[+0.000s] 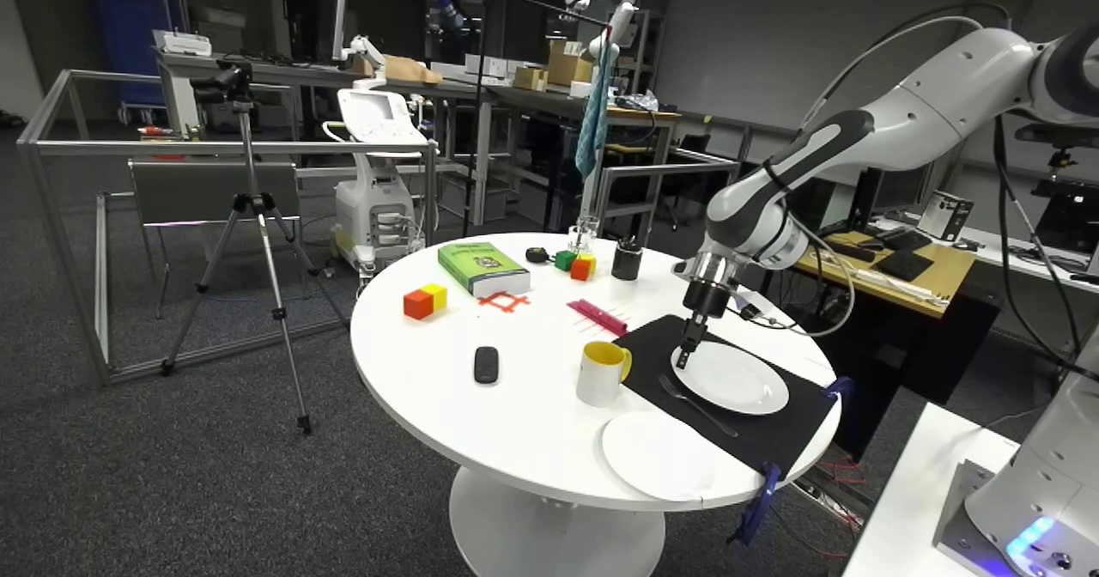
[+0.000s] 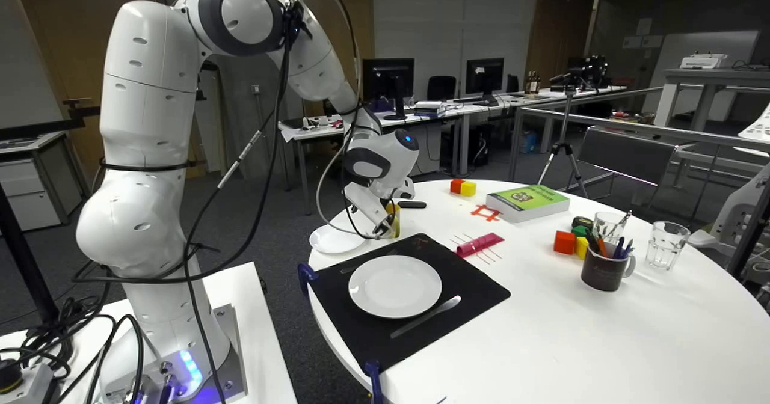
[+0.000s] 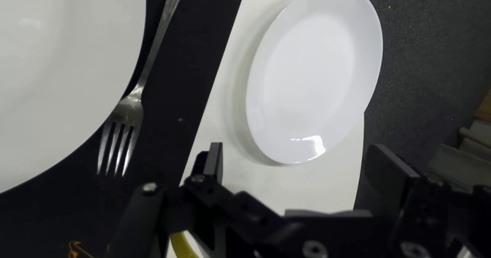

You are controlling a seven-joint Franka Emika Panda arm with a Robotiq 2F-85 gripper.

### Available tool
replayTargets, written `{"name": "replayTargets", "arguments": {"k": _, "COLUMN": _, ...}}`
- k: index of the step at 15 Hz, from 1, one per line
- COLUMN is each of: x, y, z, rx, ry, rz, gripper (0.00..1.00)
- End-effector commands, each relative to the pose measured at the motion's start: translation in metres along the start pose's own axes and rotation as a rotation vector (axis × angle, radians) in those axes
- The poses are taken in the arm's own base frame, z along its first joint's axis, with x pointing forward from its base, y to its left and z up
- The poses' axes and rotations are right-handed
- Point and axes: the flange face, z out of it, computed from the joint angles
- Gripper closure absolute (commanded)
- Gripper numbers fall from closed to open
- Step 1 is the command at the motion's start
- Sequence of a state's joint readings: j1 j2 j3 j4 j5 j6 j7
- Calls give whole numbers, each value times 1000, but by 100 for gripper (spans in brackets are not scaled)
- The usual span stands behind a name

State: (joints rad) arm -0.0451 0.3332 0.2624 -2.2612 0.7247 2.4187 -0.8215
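A robot hand is hanging above a round white table, its two fingers standing wide apart with open space between them. Just beside the hand, an upright mug, white outside and yellow inside, is standing on the table; in the wrist view the hand is hiding all but a part of it, and whether the two are touching is remaining unclear. Beyond the fingertips in the wrist view, a white plate is lying directly on the table, close to its edge. Past the finger that is showing at left in that view, a black placemat is covering part of the table and is carrying a second plate and a fork. The fork is lying along the second plate's rim, on the side nearer the hand, its tines pointing back toward the body of the hand. On the far side of that plate from the hand, a knife is resting on the placemat. Farther from the hand, a pink strip, a green book, coloured blocks, a pen holder and drinking glasses are occupying the table.
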Motion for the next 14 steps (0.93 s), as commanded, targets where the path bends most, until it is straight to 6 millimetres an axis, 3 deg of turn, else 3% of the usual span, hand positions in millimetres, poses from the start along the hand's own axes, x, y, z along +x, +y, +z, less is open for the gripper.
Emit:
{"name": "replayTargets", "arguments": {"k": 1, "x": 3, "y": -1, "z": -1, "rx": 49, "ry": 21, "rz": -2, "gripper": 0}}
{"name": "replayTargets", "arguments": {"k": 7, "x": 2, "y": -9, "z": 4, "rx": 69, "ry": -37, "rz": -24, "gripper": 0}}
{"name": "replayTargets", "arguments": {"k": 14, "x": -1, "y": 3, "z": 6, "rx": 91, "ry": -65, "rz": -48, "gripper": 0}}
